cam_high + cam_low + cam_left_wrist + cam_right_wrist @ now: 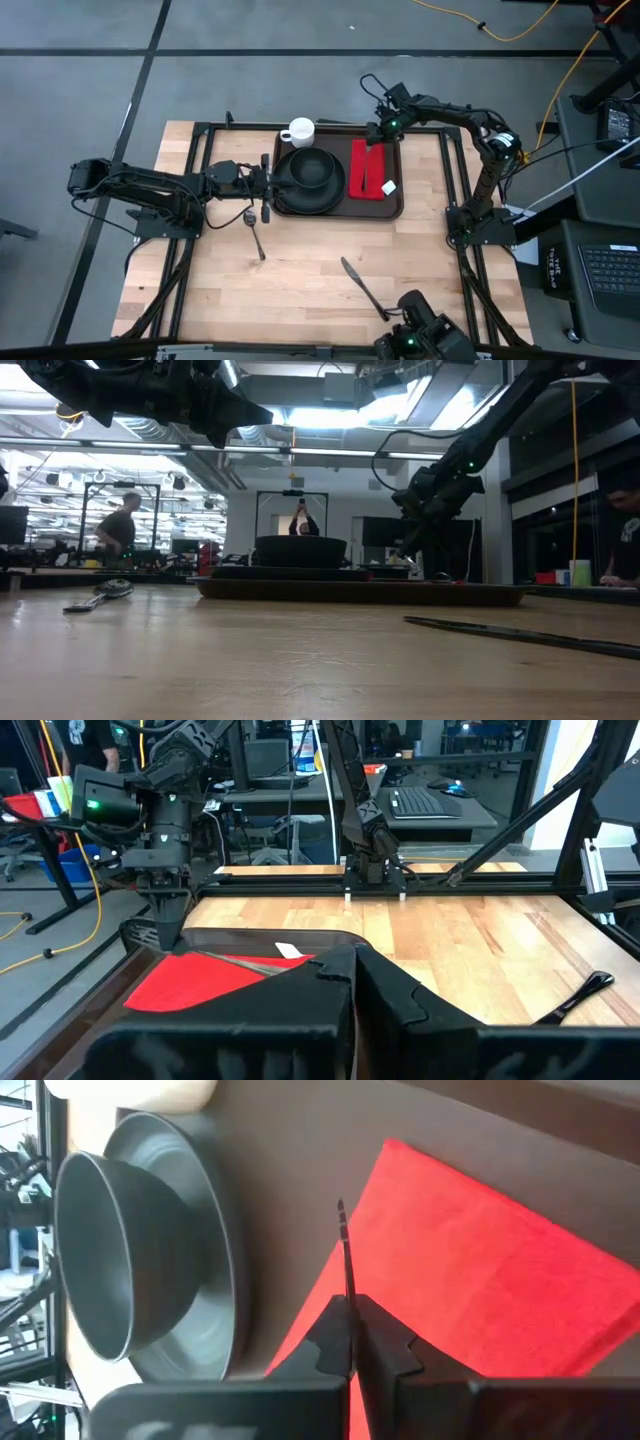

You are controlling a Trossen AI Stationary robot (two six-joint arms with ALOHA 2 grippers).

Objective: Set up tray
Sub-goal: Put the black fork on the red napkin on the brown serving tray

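Nearest me a knife (520, 635) lies on the table (300, 290). My left gripper (268, 187), fingers pressed together, sits at the tray's (340, 213) left edge; my right gripper (374, 150), pinching a thin utensil (345, 1250), hovers over the red napkin (368, 170) inside that tray at the table's far middle.

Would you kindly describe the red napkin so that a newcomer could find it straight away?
Start at the large dark brown tray at the far side of the wooden table. The red napkin lies flat in the tray's right part, beside the black plate that carries a black bowl. It is the only red thing there, with a small white tag at its edge.
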